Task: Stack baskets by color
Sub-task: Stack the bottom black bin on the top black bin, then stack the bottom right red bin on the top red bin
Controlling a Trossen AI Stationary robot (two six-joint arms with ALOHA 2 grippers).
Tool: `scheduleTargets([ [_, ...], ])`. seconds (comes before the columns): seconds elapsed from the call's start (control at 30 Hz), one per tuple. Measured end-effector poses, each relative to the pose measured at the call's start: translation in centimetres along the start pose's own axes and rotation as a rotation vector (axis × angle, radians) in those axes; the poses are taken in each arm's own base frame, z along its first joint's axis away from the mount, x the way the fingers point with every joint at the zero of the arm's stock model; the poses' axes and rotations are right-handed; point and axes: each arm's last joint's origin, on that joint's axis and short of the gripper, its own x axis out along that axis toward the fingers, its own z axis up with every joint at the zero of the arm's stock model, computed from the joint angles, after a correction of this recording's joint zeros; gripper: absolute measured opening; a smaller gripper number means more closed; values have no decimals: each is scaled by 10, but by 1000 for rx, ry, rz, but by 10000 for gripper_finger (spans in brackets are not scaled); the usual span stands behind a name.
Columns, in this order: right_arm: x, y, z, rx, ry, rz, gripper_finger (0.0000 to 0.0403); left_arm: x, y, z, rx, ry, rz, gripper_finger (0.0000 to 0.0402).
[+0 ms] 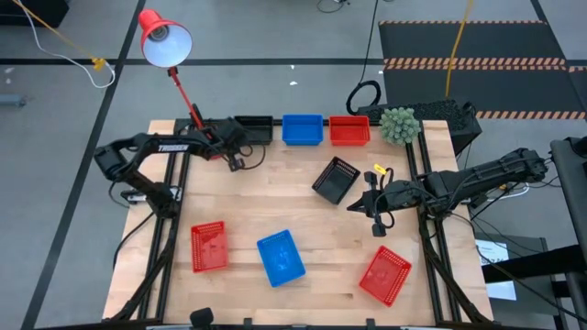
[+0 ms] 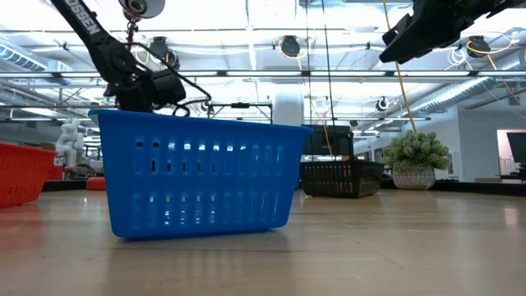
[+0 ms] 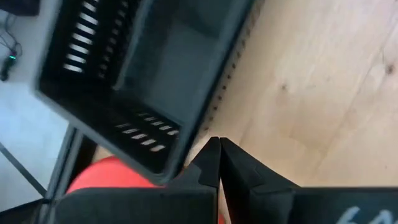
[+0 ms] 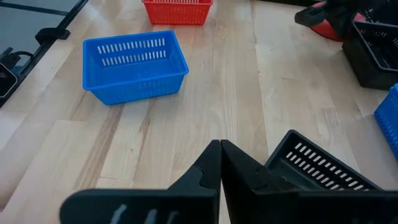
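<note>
Along the far edge stand a black basket point(image 1: 253, 127), a blue basket point(image 1: 303, 129) and a red basket point(image 1: 349, 130). Another black basket point(image 1: 336, 179) lies mid-table. Near the front lie a red basket point(image 1: 208, 247), a blue basket point(image 1: 280, 257) and a second red basket point(image 1: 385, 274). My left gripper point(image 3: 217, 149) is shut, slanting down just beside the far black basket point(image 3: 143, 81), by its near corner. My right gripper point(image 4: 219, 152) is shut and hovers above the table beside the middle black basket point(image 4: 323, 168), apart from it. My left gripper's shut fingers point(image 3: 208, 163) stand right against the outer corner point(image 3: 177, 163) of the far black basket, coming from above at a slant. Whether they touch it, I cannot tell. The basket sits flat on the table.
The red lamp's round base point(image 3: 106, 177) stands at the far left corner beside the black basket, its stem point(image 1: 183, 92) leaning back. A small potted plant point(image 1: 399, 125) sits at the far right. Bare wood lies between the far row and the front row.
</note>
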Motion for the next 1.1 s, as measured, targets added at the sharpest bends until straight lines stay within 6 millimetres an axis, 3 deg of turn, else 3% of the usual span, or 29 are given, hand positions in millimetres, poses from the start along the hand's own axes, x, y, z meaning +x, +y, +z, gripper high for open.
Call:
scheduleTargets([
  [0.3, 0, 0, 0, 1, 0, 2, 0, -8, -9, 5, 14, -30, -15, 13],
  [0.6, 0, 0, 1, 28, -11, 0, 0, -62, -42, 6, 49, -66, -103, 9],
  [0.83, -3, 3, 3, 183, 12, 72, 0, -102, -79, 6, 142, -170, -192, 3],
  [1.1, -22, 36, 20, 291, 238, 178, 0, -121, -98, 6, 213, -260, -242, 15],
])
